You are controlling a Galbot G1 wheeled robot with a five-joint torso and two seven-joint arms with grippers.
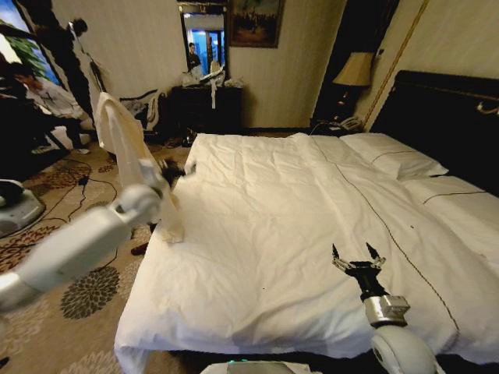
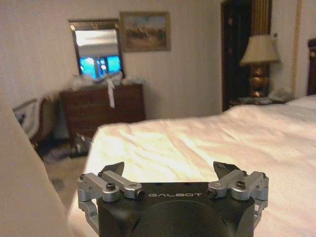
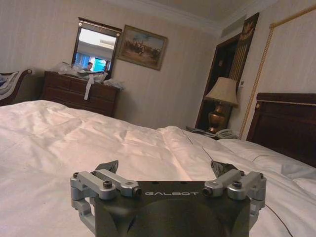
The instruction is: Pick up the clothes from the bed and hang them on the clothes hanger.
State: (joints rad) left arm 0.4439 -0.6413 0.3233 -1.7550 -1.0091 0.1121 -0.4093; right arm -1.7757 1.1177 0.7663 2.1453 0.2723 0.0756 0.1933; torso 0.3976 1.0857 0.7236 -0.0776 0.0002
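One bed (image 1: pixel 312 234) fills the centre and right of the head view, its white duvet (image 1: pixel 273 257) crossed by thin dark stitched lines, with two white pillows (image 1: pixel 394 160) at the upper right in front of the tall black headboard (image 1: pixel 444 117).

One piece of clothes (image 1: pixel 125 148), a cream shirt-like garment, hangs upright in the upper left of the head view, beside the bed's left edge and above the patterned carpet (image 1: pixel 86 288). Its lower end drapes down to the corner of the duvet. What holds its top up cannot be made out. In the left wrist view the same pale fabric shows as a blurred band along the left edge.

The left gripper (image 1: pixel 173 168) sits at the end of the white arm that crosses the lower left of the head view, just beside the hanging garment; there it is too dark to read, but in the left wrist view the left gripper's two fingers are spread apart with nothing between them.

The right gripper (image 1: pixel 357 257) hovers over the duvet in the lower right of the head view, its two fingers likewise spread wide and empty, as the right wrist view confirms.

Behind the bed stand one dark dresser (image 1: pixel 207 105), one mirror (image 1: pixel 204 39), one framed painting (image 1: pixel 253 22) and one lamp (image 1: pixel 355 72).
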